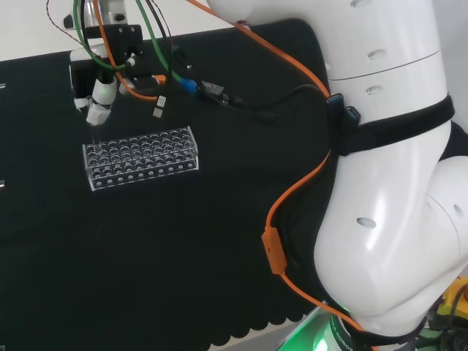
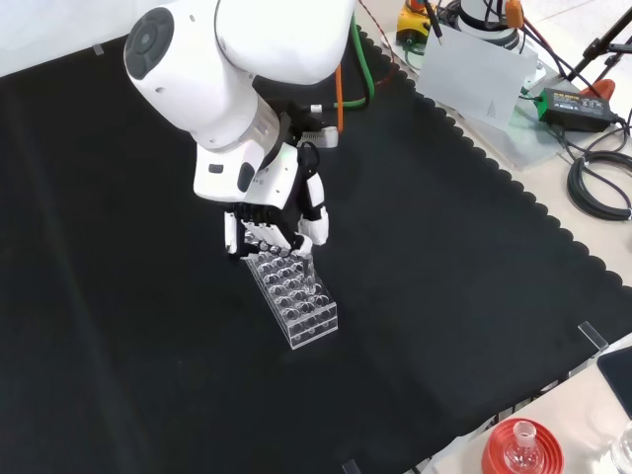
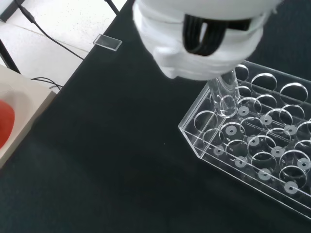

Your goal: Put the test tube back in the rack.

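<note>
Black cloth (image 1: 219, 241), test tube (image 3: 224, 94) upright, over rack (image 3: 252, 145)

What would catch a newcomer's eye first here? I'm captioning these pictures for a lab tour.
First the big white arm, reaching down from the top of the front view onto the black cloth. Then its hand, poised over the near end of a clear rack in mid-cloth. In the wrist view, a clear test tube under the hand has its tip at a hole next to the corner one of the rack.
</note>
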